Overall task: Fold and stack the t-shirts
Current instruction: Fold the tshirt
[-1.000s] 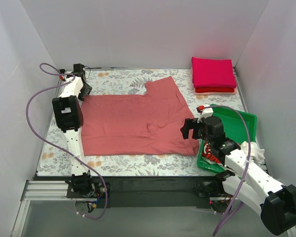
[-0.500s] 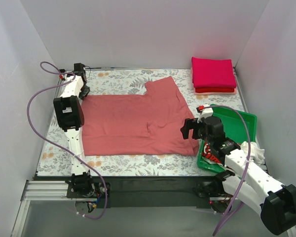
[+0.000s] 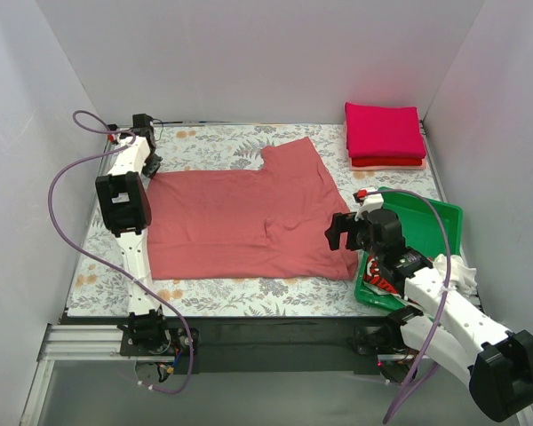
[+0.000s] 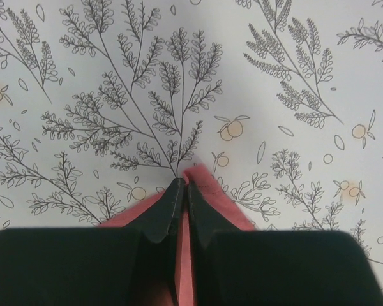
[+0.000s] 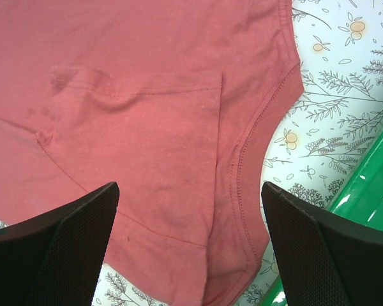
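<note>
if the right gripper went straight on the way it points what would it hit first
Probably the salmon-red t-shirt spread beneath it; the open right gripper points at the cloth with nothing visible between.

Left arm (image 3: 123,200): white, stretched toward the far left.
Left tool (image 4: 182,185): black fingers pinched together on a dusty salmon-red cloth t-shirt (image 4: 212,201) corner.
Right arm (image 3: 444,302): white, angled inward.
Right tool (image 5: 189,186): fingers spread wide.
</note>
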Controlling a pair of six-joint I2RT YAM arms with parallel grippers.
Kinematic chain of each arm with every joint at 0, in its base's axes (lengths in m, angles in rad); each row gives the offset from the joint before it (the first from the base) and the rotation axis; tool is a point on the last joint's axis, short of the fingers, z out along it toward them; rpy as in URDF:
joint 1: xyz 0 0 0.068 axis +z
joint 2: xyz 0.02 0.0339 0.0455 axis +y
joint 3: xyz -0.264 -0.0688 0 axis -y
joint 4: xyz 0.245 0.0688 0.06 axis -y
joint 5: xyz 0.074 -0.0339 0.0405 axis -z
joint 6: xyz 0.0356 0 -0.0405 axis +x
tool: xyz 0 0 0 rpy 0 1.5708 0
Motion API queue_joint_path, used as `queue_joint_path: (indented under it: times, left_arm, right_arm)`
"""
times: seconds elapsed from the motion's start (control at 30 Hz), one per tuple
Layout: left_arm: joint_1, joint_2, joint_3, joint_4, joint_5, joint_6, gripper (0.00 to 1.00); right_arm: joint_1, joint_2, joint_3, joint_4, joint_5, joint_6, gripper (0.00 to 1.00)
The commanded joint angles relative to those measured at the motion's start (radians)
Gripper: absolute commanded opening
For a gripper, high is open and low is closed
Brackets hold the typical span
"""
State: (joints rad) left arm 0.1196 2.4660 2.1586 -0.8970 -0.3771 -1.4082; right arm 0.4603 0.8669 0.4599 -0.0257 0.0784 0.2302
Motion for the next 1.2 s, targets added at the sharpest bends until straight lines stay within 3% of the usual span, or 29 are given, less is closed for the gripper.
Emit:
queue_joint_path:
  times: [0.0, 0.2, 0.6, 1.0, 1.17]
  left_arm:
    - [-0.005, -0.071, -0.092, 0.009, 0.029, 0.034, 0.0]
    - [-0.006, -0.211, -0.244, 0.139, 0.073, 0.04, 0.0]
    - [-0.006, -0.349, -0.434, 0.251, 0.13, 0.002, 0.0]
    - [-0.006, -0.397, -0.517, 0.325, 0.173, 0.02, 0.0]
    - [-0.005, -0.406, -0.528, 0.322, 0.158, 0.011, 0.0]
  right_arm:
    - [-0.002, 0.033, 0.025, 0.056, 0.032, 0.018, 0.98]
    - [-0.005, 0.219, 0.181, 0.089, 0.011, 0.051, 0.98]
    - [-0.051, 0.887, 0.919, -0.01, 0.127, 0.015, 0.98]
    - [-0.117, 1.527, 1.659, -0.008, 0.028, -0.089, 0.98]
    - [-0.146, 1.664, 1.774, 0.047, -0.04, -0.013, 0.98]
